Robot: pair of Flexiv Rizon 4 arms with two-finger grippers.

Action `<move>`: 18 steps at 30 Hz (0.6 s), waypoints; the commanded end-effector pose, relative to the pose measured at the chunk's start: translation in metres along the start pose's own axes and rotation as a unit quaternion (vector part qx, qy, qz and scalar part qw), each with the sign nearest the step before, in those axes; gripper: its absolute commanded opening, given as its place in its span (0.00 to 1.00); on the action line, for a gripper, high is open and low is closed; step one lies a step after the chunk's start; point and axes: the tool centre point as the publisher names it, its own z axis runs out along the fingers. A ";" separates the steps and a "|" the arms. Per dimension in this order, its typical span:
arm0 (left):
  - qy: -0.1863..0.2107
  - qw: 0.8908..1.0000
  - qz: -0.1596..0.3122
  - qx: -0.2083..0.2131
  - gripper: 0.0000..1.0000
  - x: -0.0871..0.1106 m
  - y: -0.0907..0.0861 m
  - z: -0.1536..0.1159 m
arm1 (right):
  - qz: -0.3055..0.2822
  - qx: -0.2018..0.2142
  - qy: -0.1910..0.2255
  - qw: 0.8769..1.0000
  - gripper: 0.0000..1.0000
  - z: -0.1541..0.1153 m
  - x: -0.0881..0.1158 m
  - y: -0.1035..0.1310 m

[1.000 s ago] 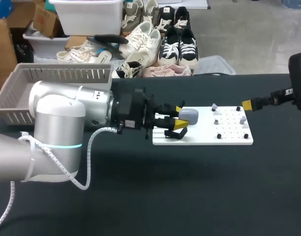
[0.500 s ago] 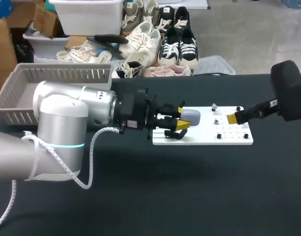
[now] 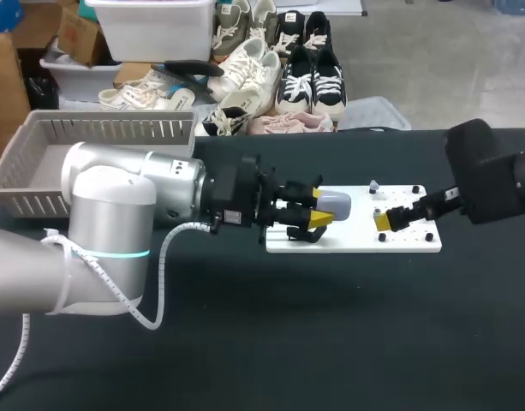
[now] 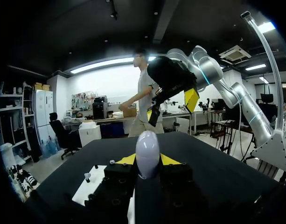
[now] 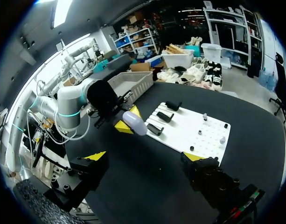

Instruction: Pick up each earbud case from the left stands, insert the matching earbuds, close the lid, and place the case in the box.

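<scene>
Clamping a pale grey earbud case (image 3: 334, 204) from two sides with the left gripper (image 3: 317, 205), both yellow tips pressed to its flanks, rounded end poking out ahead of them. Holding it just above the left end of the white board (image 3: 356, 243), over the black stands (image 5: 164, 116). Spreading the right gripper (image 5: 145, 156) wide, nothing between its fingers, well above the board's right half, clear of the pegs (image 3: 382, 237). Facing the left arm's case across the board. Showing small grey pieces (image 3: 374, 185) on a few pegs, too small to tell apart. Leaving the grey slatted basket (image 3: 116, 130) well off to the left, at the table's far edge.
</scene>
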 end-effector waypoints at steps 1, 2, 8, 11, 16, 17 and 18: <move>0.000 1.000 0.000 0.002 0.00 0.001 0.002 0.001 | 0.002 0.019 0.002 1.000 1.00 0.012 -0.001 0.005; 0.000 1.000 0.000 0.002 0.00 0.001 0.002 0.001 | 0.002 0.018 0.004 1.000 1.00 0.015 -0.001 0.005; 0.000 1.000 0.000 0.002 0.00 0.001 0.002 0.001 | 0.012 0.009 0.007 1.000 1.00 0.026 -0.005 0.003; 0.000 1.000 0.000 0.002 0.00 0.001 0.002 0.001 | 0.015 0.009 0.009 1.000 1.00 0.031 -0.007 0.002; 0.000 1.000 0.000 0.002 0.00 0.001 0.002 0.001 | 0.016 0.009 0.014 1.000 1.00 0.037 -0.011 0.002; 0.000 1.000 0.000 0.002 0.00 0.001 0.002 0.001 | 0.016 0.009 0.016 1.000 1.00 0.038 -0.011 0.002; 0.000 1.000 0.000 0.002 0.00 0.001 0.002 0.001 | 0.016 0.009 0.017 1.000 1.00 0.039 -0.011 0.002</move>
